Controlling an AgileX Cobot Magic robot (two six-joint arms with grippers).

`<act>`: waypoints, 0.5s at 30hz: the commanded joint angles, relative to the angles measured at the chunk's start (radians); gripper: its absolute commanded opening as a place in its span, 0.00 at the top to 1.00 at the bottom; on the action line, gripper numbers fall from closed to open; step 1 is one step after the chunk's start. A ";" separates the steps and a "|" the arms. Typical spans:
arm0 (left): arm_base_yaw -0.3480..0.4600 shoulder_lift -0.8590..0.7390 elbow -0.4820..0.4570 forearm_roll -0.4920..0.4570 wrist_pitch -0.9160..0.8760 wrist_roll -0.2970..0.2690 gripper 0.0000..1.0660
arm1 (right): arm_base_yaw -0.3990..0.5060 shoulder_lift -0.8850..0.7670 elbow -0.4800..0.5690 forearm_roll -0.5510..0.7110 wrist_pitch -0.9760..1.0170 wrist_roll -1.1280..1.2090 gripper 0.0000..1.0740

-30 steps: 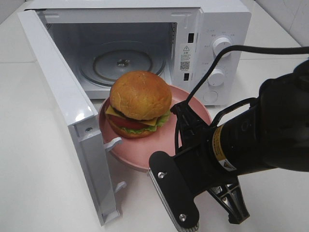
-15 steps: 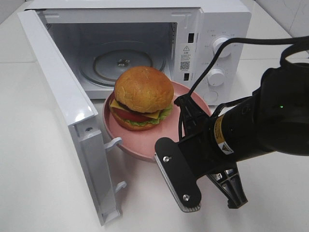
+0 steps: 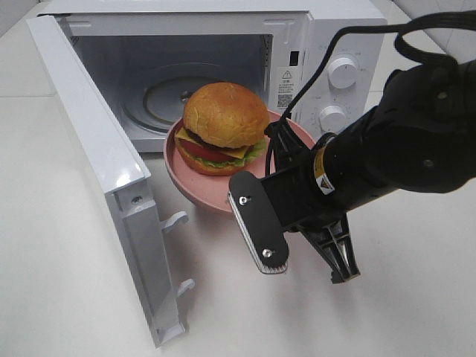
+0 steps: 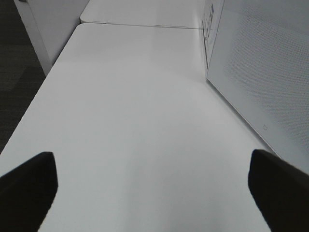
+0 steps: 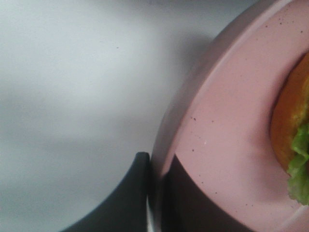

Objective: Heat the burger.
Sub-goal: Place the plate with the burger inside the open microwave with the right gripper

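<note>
Your right fingers (image 5: 126,198) clamp the rim of the plate (image 3: 204,192); the burger (image 3: 224,126) sits on it at the open microwave (image 3: 349,30) mouth. Your left fingers (image 4: 26,188) stand wide apart, empty, over the table (image 4: 145,121)

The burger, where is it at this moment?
In the exterior high view, the burger sits on the pink plate, just in front of the open microwave, right of its door.

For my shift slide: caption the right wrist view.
The right pincer shut on the pink plate at its rim, burger resting on the plate.
</note>
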 commanded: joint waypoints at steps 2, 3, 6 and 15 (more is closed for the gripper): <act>0.004 -0.017 0.001 0.002 -0.006 0.000 0.01 | -0.010 0.029 -0.062 0.012 -0.029 -0.037 1.00; 0.004 -0.017 0.001 0.002 -0.006 0.000 0.01 | -0.010 0.029 -0.062 0.012 -0.029 -0.037 1.00; 0.004 -0.017 0.001 0.002 -0.006 0.000 0.01 | -0.010 0.051 -0.091 0.021 -0.010 -0.055 1.00; 0.004 -0.017 0.001 0.002 -0.006 0.000 0.01 | -0.010 0.106 -0.178 0.037 0.039 -0.066 1.00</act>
